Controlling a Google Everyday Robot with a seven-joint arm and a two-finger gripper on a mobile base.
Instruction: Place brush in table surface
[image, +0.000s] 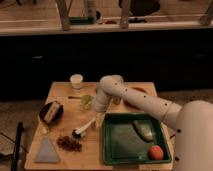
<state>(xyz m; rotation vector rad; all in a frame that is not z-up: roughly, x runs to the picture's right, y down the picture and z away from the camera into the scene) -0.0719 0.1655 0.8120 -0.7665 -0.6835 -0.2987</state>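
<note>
The brush (84, 128) lies on the light tan table surface (61, 93), just left of the green tray. Its slim white handle points up and right, and its dark round head points down and left. My gripper (98, 117) hangs down from the white arm, right over the upper end of the handle, at the tray's left top corner. I cannot tell whether it touches the handle.
A green tray (120, 145) holds an orange ball (156, 152) and a grey-green object (143, 129). Also on the table: a white cup (76, 81), a green item (87, 101), a thin dark stick (75, 97), a dark bowl (51, 113), brown bits (69, 143) and a grey cloth (47, 151).
</note>
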